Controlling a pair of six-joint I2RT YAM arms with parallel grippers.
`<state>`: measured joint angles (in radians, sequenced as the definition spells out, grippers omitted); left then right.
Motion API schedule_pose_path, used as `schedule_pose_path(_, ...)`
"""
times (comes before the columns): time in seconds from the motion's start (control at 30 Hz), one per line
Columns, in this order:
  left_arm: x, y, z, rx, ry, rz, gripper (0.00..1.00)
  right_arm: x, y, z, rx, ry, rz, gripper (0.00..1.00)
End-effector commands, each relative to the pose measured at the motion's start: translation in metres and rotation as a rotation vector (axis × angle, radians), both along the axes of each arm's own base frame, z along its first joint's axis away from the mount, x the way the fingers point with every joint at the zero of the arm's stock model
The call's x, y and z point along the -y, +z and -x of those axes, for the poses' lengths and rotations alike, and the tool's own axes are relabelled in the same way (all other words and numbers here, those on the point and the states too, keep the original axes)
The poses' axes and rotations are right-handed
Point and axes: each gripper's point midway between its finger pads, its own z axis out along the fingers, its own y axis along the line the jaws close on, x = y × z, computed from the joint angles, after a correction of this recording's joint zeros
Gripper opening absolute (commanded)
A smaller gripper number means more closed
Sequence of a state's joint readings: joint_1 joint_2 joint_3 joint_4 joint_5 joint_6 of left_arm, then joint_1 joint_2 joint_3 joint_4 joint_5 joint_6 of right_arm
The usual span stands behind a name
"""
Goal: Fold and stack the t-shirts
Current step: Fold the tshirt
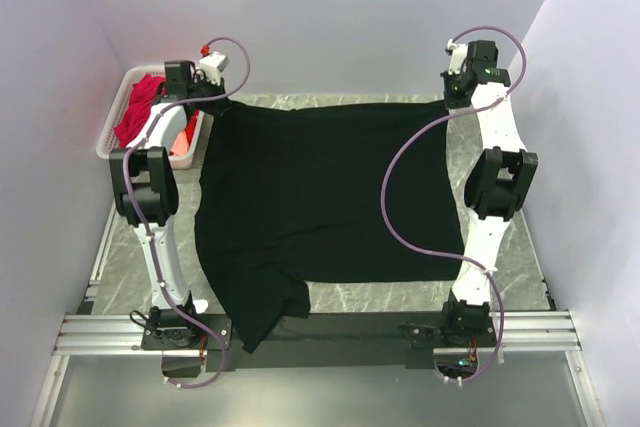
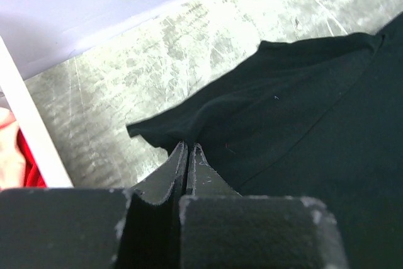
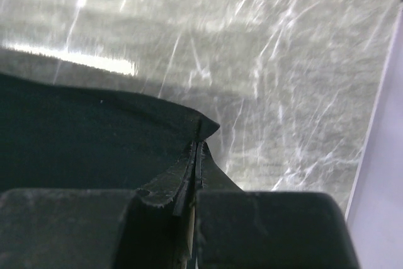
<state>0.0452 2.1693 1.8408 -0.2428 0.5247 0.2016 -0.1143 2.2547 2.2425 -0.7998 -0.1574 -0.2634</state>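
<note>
basket [image 1: 110,139] of red shirts [image 1: 138,112], beside black t-shirt [image 1: 320,197]

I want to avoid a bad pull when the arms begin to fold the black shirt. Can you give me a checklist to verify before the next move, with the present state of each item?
1. The left gripper is shut on the far left corner of the black t-shirt: ok.
2. The right gripper is shut on the far right corner: ok.
3. Cloth lies flat on the table: not ok, the near left part is bunched and lies over the mounting rail.
4. The purple cable is clear of the cloth: cannot tell, it loops over the shirt.
5. The other shirts are out of the way in the basket: ok.
</note>
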Motion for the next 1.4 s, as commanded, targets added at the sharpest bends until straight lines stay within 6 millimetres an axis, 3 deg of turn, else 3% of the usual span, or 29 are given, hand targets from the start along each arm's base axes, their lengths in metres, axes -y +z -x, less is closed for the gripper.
schedule_pose_path(0.0, -0.004, 0.054, 0.008, 0.144, -0.064, -0.039, 0.0, 0.006, 0.026, 0.015, 0.028, 0.022, 0.009, 0.0)
schedule_pose_path(0.3, -0.008, 0.045, 0.046, 0.125, -0.129, -0.098, 0.0, 0.0, 0.02, 0.037, -0.017, 0.064, -0.017, 0.0)
schedule_pose_path(0.5, -0.006, 0.022, 0.078, 0.079, -0.165, -0.119, 0.0, -0.003, 0.01, 0.053, -0.054, 0.09, -0.028, 0.0)
schedule_pose_path(0.63, -0.003, 0.019, 0.096, 0.058, -0.172, -0.105, 0.0, 0.002, 0.002, 0.062, -0.073, 0.09, -0.024, 0.0)
schedule_pose_path(0.77, -0.002, 0.009, 0.114, 0.018, -0.162, -0.101, 0.0, 0.001, -0.012, 0.074, -0.119, 0.101, -0.044, 0.0)
schedule_pose_path(0.9, -0.005, -0.017, 0.134, -0.056, -0.154, -0.115, 0.0, -0.001, -0.031, 0.086, -0.155, 0.121, -0.048, 0.0)
schedule_pose_path(1.0, -0.005, -0.026, 0.145, -0.071, -0.156, -0.122, 0.0, 0.0, -0.045, 0.092, -0.188, 0.122, -0.044, 0.0)
schedule_pose_path(1.13, -0.008, -0.033, 0.149, -0.094, -0.137, -0.127, 0.0, -0.001, -0.057, 0.097, -0.223, 0.127, -0.058, 0.0)
schedule_pose_path(1.23, -0.01, -0.054, 0.154, -0.161, -0.131, -0.133, 0.01, 0.002, -0.069, 0.099, -0.258, 0.123, -0.05, 0.0)
schedule_pose_path(1.37, -0.011, -0.062, 0.154, -0.205, -0.118, -0.137, 0.0, 0.009, -0.069, 0.095, -0.259, 0.108, -0.029, 0.0)
